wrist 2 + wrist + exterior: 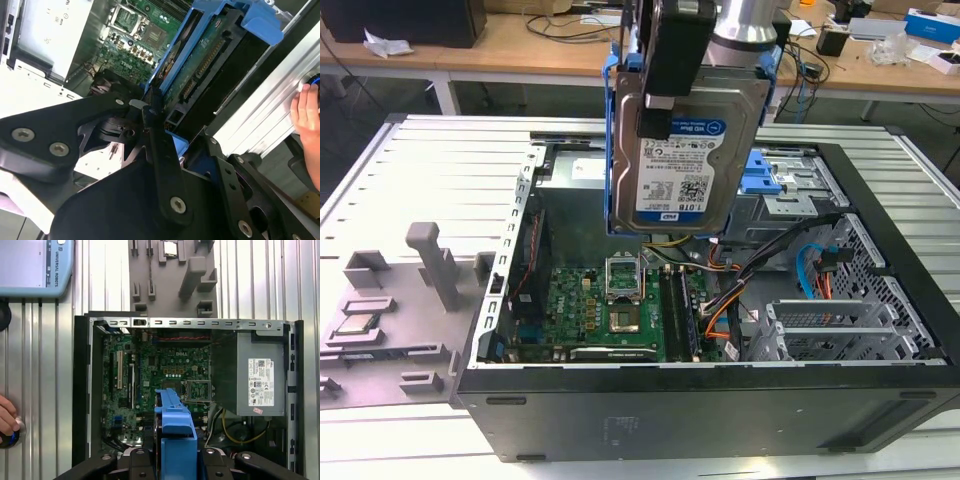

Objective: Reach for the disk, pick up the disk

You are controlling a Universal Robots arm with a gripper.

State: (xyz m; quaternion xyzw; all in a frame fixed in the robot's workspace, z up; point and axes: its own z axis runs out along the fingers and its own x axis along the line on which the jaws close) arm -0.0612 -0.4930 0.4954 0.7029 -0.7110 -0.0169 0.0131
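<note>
Silver disk hangs upright above the open computer case in the exterior view, our tool clenched on its top edge. Both wrist views show its blue frame pinched; we should lift straight, clear of cables.

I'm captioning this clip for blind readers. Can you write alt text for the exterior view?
A robot gripper holds the disk, a silver hard drive in a blue frame, upright in the air above an open computer case. Below it lies the green motherboard; a grey fixture sits at the exterior view's left.
</note>
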